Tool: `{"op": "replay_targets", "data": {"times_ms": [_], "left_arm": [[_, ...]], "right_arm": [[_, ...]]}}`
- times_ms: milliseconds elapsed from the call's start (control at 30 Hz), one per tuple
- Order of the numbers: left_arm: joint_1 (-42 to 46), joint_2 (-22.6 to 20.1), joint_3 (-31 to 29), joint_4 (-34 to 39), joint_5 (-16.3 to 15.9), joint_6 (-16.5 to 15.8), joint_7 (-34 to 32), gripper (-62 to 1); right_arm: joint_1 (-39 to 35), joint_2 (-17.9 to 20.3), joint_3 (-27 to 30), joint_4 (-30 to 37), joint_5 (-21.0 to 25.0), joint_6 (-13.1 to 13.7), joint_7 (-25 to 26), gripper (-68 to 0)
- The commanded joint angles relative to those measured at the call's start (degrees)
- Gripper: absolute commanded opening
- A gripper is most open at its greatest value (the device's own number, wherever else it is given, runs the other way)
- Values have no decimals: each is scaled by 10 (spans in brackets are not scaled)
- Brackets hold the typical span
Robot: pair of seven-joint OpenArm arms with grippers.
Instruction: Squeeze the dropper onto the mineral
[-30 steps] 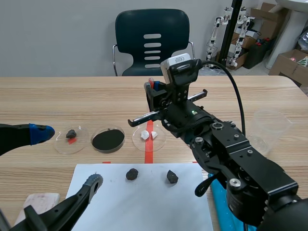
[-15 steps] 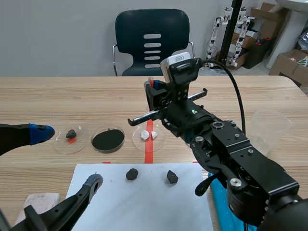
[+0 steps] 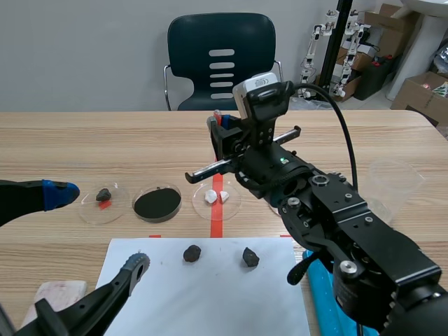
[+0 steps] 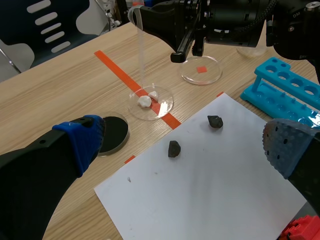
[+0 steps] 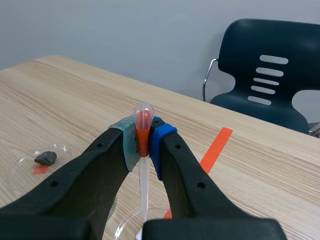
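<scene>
My right gripper (image 3: 221,129) is shut on a clear plastic dropper (image 3: 218,157) at its red-filled bulb (image 5: 142,124), holding it upright. The thin tube (image 4: 141,50) runs down to a clear petri dish (image 3: 233,204) on the red tape line, its tip just above the white mineral pieces (image 3: 211,197). From the left wrist those pieces (image 4: 144,101) lie ahead of the gripper, in the dish (image 4: 167,106). My left gripper (image 3: 98,231) is open, high at the near left over the white paper's (image 3: 210,294) corner, its blue pad (image 4: 82,137) and grey pad (image 4: 287,147) far apart.
A dish of black powder (image 3: 157,202) and a dish with a dark stone (image 3: 103,194) sit left of the mineral dish. Two dark stones (image 3: 192,253) (image 3: 250,257) lie on the paper. An empty dish (image 4: 201,70), a blue tube rack (image 4: 285,82) and a plastic beaker (image 3: 392,183) stand at the right.
The right gripper with the dropper has shifted slightly up. The left arm has not moved.
</scene>
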State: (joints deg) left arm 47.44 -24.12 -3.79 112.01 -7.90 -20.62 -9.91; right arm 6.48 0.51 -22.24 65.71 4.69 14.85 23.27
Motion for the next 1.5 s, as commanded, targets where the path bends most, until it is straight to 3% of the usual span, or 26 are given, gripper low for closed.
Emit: {"op": "replay_targets", "data": {"times_ms": [0,400,967,1467], "left_arm": [[0,1,-2,6,-3,2,-10,14],[0,1,-2,6,-3,2,-10,14],[0,1,-2,6,-3,2,-10,14],[0,1,-2,6,-3,2,-10,14]], "right_arm": [[0,7,-2,34,4,2,8,-667],[-62,41,-2,208,5,2,-60,-667],[-231,79,24,465,33,-3,-210,-667],[-376,79,77,599,35,2,-238,-667]]}}
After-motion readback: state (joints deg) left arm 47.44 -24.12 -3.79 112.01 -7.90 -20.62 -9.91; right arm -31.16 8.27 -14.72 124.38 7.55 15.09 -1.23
